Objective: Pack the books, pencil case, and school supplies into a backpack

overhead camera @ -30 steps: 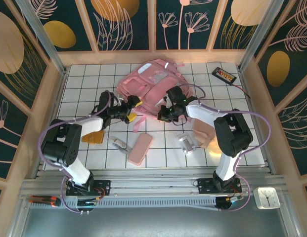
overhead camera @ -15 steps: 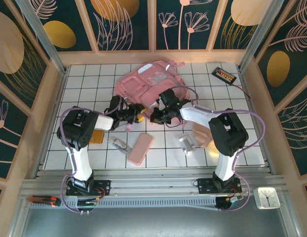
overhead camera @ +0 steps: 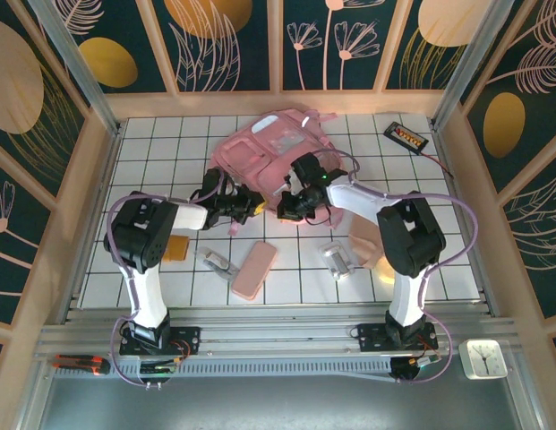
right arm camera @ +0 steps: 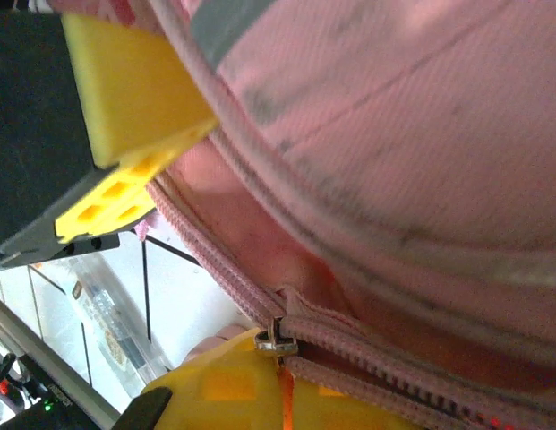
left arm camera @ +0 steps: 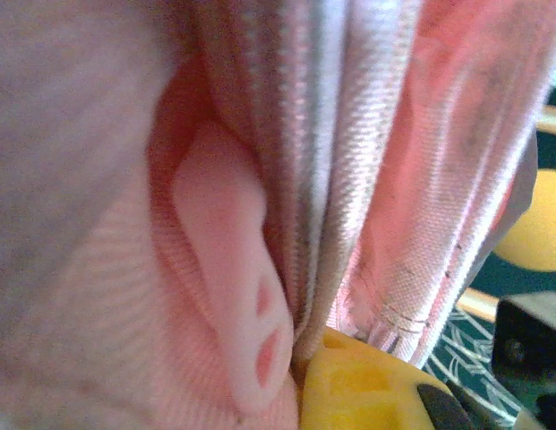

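Pink woven cloth of the backpack lies slumped and creased at the far middle of the white tiled table, one glossy clear pocket turned up. Both arms reach in to its near edge, where the left gripper and the right gripper sit close together, almost facing. From the right wrist the coarse twill is scuffed with grey marks, and a ribbed zip tape runs along the rim. A small metal slider rests against the lower yellow finger. The upper finger, blocky with square holes, sits well off it, but it is the left gripper's; the right jaws are clamped on the zip rim. From the left wrist a fold of cloth and a smooth rounded pink tab press on one yellow pad; that left pair is clenched. Nearer the bases the slim rounded pencil case lies flat on bare tiles, a silver clip just beside its left edge and another clip apart to its right. The square orange-brown pad lies by the left arm. Open tiles lie along the left side and at the far right, where a black slab sits near the wall
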You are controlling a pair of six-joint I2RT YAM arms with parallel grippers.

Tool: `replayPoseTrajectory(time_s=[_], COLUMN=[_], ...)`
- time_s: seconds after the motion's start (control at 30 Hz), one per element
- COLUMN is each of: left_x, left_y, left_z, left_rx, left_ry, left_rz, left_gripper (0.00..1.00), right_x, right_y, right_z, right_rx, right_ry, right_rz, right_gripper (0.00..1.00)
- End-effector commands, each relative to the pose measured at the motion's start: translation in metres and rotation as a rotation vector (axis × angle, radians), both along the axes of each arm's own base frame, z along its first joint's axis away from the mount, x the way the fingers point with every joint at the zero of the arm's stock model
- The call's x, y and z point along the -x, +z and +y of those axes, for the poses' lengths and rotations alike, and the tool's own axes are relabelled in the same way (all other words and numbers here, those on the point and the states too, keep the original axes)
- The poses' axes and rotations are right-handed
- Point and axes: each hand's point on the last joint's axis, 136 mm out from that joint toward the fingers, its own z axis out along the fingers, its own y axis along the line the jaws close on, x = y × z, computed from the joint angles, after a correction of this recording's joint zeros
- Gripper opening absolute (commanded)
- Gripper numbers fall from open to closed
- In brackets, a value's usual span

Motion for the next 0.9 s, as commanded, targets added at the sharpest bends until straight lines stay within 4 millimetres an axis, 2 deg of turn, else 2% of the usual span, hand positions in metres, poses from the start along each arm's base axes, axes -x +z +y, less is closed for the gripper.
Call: replayPoseTrajectory(time_s=[0.0, 0.13, 0.23, 0.43, 0.63, 0.77, 0.8, 0.87], left_x=[-0.005, -0.007, -0.01, -0.009, -0.004, -0.002, -0.002, -0.001], left_y=[0.014, 0.021, 0.024, 0.036, 0.053, 0.057, 0.058, 0.059], left_z=[0.028, 0.046, 0.061, 0.057, 0.038, 0.038, 0.038, 0.038], left_rx=[-0.082, -0.107, -0.127, -0.083, 0.014, 0.034, 0.038, 0.044], left_ry=[-0.028, -0.028, -0.016, -0.015, -0.008, 0.001, 0.001, 0.002], left_rz=[-0.086, -0.113, -0.126, -0.144, -0.152, -0.15, -0.15, -0.15], left_gripper=[0.0, 0.0, 0.0, 0.0, 0.0, 0.0, 0.0, 0.0], right_x=[0.006, 0.007, 0.012, 0.018, 0.019, 0.02, 0.021, 0.022], right_y=[0.001, -0.005, -0.011, -0.009, -0.022, -0.024, -0.021, -0.012], right_z=[-0.056, -0.074, -0.079, -0.057, -0.037, -0.031, -0.027, -0.016], right_rx=[0.105, 0.111, 0.098, -0.001, -0.006, -0.012, -0.028, -0.056], right_ry=[-0.049, -0.04, -0.022, 0.005, 0.029, 0.033, 0.039, 0.057], right_rz=[0.046, 0.078, 0.125, 0.16, 0.165, 0.161, 0.155, 0.129], right_gripper=[0.0, 0.0, 0.0, 0.13, 0.13, 0.13, 0.14, 0.24])
